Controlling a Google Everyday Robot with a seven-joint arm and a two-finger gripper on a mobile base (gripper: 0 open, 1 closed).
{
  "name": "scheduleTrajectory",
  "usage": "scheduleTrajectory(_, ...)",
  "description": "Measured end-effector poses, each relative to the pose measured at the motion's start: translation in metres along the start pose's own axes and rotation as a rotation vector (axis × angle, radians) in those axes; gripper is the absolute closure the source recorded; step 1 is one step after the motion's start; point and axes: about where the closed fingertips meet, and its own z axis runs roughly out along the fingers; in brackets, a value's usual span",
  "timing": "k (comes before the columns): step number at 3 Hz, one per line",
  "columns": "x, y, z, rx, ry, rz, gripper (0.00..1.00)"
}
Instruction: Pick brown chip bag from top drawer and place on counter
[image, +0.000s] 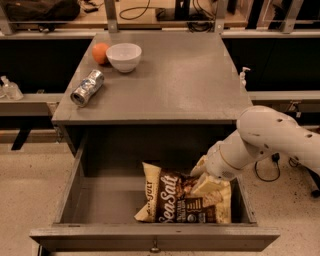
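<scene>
Grey matte metal makes up the square tabletop (180, 85), flat and plain with a thin front edge. Below it, at 6 o'clock, the drawer (70, 185) stands pulled out: a wide, deep grey box with smooth flat walls and a bare floor on its left half.

The arm (272, 137) is a smooth, glossy white shell, rounded like a bent elbow. It enters from 3 o'clock, outside the drawer's right wall, and slopes down and leftward over that wall into the drawer. Its tapered wrist ends at the hand (204, 177), cream-coloured, low in the drawer and against the upper right part of the chip bag (172, 200). Whether the hand is apart or clamped on the bag cannot be told.

The bag is crinkly and dark brown with cream panels and big white "Sea Salt" lettering. It lies slanted on the drawer floor toward 4 o'clock, its lower edge close to the front panel.

On the tabletop, toward 11 o'clock, sits a round, smooth white bowl (124, 56). A shiny silver can (87, 87) lies on its side at 9 o'clock, near the left edge. A small orange (100, 52) rests just beside the bowl, at the bowl's 9 o'clock. A tiny knob (155, 247) marks the centre of the drawer front.
</scene>
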Motion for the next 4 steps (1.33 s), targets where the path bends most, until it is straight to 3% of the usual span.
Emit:
scheduleTrajectory(1, -0.029, -0.005, -0.055, 0.068, -0.127, -0.042, 0.88)
scheduleTrajectory(2, -0.052, -0.009, -0.117, 0.139, -0.202, -0.071, 1.0)
scheduleTrajectory(3, -0.074, -0.013, -0.173, 0.2, -0.234, -0.108, 1.0)
scheduleTrajectory(4, -0.105, -0.026, -0.237, 0.262, -0.22, -0.179, 1.0)
